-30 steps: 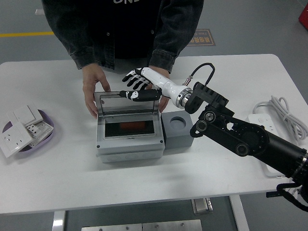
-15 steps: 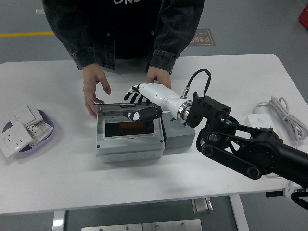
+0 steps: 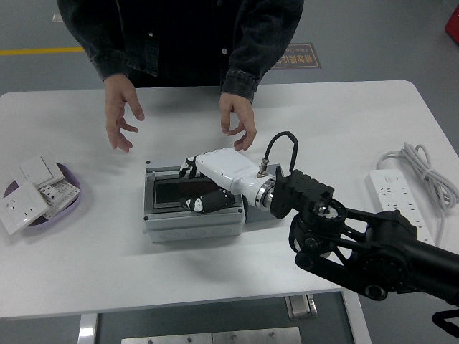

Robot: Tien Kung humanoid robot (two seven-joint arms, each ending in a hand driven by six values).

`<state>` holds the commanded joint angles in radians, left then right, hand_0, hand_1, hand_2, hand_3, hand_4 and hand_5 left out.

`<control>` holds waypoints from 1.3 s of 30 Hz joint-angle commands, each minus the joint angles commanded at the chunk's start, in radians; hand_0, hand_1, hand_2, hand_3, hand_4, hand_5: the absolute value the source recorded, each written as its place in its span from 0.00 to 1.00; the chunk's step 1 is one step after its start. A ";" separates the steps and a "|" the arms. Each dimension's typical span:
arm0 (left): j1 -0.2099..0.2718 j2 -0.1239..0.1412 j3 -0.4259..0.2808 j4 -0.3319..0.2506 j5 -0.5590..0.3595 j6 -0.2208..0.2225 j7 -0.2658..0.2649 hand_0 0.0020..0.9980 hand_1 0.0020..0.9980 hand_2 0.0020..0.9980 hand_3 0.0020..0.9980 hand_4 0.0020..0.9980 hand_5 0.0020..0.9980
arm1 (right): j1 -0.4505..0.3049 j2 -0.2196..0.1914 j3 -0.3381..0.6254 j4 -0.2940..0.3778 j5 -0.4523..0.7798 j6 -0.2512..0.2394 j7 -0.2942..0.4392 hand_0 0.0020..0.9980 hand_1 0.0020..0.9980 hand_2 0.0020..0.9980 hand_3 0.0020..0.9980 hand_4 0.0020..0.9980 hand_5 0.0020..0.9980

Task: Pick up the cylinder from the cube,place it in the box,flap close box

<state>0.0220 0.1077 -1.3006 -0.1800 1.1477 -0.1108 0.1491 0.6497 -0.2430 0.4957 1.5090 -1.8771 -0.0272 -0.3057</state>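
- The big white table (image 3: pixel 215 251) holds everything, and a person in a dark jacket (image 3: pixel 193 36) stands at its far side
- The robot's black right arm (image 3: pixel 373 251) reaches in from the right; no left arm shows
- The grey plastic box with a see-through flap lid (image 3: pixel 190 204) sits in the middle of the table, and the lid looks lying down flat over it
- The grey cube with a round hole on top (image 3: pixel 249 208) touches the box's right side, mostly hidden by the arm
- The white right hand with black fingers (image 3: pixel 215 183) lies flat on the lid, fingers bent and holding nothing
- The person's two bare hands (image 3: pixel 120 115) hang open above the table behind the box, not touching it
- The cylinder cannot be seen; it is likely inside the box under the dark lid
- What could go wrong: the lid may not click shut if the push is too soft, and a hard push to one side could slide the box
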 joint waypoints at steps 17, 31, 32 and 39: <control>0.003 0.003 -0.002 0.000 -0.013 0.004 -0.001 0.64 0.67 0.66 0.71 0.76 0.33 | -0.145 -0.112 0.338 0.136 0.161 -0.031 0.119 0.50 0.58 0.63 0.69 0.66 0.49; 0.010 0.002 -0.042 0.000 0.011 0.005 0.019 0.64 0.67 0.66 0.71 0.76 0.32 | -0.430 -0.063 0.745 -0.046 0.499 -0.031 0.375 0.55 0.66 0.68 0.69 0.67 0.46; 0.009 0.002 -0.041 0.000 0.011 0.005 0.018 0.64 0.67 0.66 0.71 0.76 0.32 | -0.446 -0.058 0.770 -0.052 0.517 -0.031 0.382 0.55 0.66 0.68 0.69 0.67 0.46; 0.004 0.005 -0.037 0.000 0.008 0.005 0.019 0.64 0.67 0.66 0.71 0.76 0.32 | -0.514 -0.015 0.922 -0.071 0.572 -0.039 0.416 0.56 0.67 0.69 0.68 0.69 0.44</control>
<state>0.0262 0.1123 -1.3372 -0.1800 1.1561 -0.1060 0.1682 0.1356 -0.2579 1.4177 1.4376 -1.3051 -0.0667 0.1107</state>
